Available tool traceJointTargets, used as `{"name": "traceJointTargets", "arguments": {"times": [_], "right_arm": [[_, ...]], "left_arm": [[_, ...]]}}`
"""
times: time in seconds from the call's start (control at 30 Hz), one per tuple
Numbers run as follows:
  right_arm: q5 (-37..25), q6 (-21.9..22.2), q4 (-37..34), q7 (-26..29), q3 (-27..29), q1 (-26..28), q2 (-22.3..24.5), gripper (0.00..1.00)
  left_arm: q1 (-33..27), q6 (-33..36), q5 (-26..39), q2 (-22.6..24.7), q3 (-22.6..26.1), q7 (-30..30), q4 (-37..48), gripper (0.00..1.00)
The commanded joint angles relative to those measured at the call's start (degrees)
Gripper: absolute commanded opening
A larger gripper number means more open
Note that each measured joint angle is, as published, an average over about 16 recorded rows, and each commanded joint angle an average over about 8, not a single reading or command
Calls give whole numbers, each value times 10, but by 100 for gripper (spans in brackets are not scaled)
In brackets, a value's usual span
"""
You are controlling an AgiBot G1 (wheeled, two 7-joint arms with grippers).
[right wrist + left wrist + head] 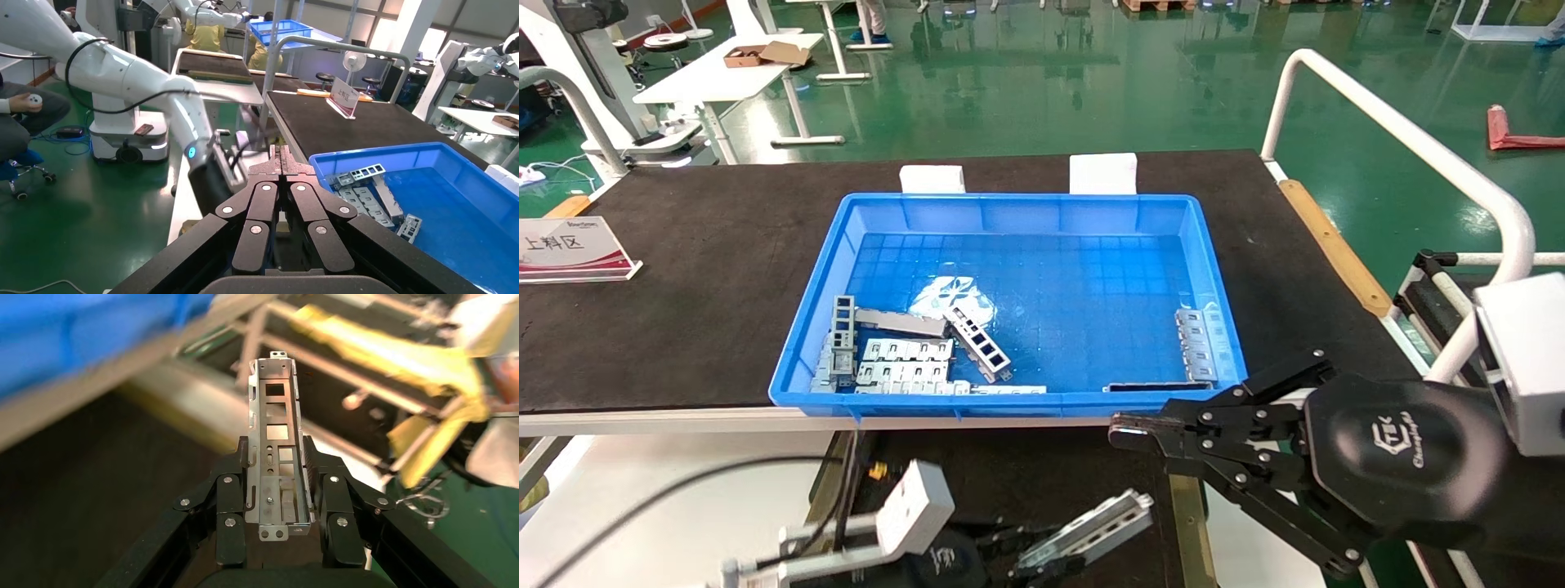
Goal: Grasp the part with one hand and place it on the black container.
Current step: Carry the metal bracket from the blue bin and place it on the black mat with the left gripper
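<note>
My left gripper (1046,555) is shut on the part (1091,529), a long silver channel strip with rectangular cutouts. It holds the part low, in front of the table edge, above the black container (1009,474), whose olive side rail (1185,510) runs beside it. In the left wrist view the part (276,429) lies lengthwise between the fingers (243,462), its far end sticking out past them. My right gripper (1125,433) is shut and empty, hovering by the blue bin's front right corner; it also shows in the right wrist view (281,153).
The blue bin (846,237) sits on the black tabletop mat (682,269) and holds several silver parts (903,359), with more at its right side (1197,343). A sign (568,249) stands at the left. A white rail (1418,147) runs along the right.
</note>
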Motion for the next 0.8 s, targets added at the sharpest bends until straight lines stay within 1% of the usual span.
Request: {"name": "traceJointTargets", "arguments": {"times": [0.03,0.17,0.37,0.6,0.8], "right_arm": [[0,0,0,0,0,0,0,0],[0,0,0,0,0,0,0,0],[0,0,0,0,0,0,0,0],[0,0,0,0,0,0,0,0],[0,0,0,0,0,0,0,0]], "left_arm": [[20,-33,12,-1,8,-14,-11,0],[35,-94,33,18,21,-41,6,0],[42,-179,51,57,38,-94,42,0],[42,-275,59,118,55,-149,95,0],[33,-340,60,170,69,-189,141,0]]}}
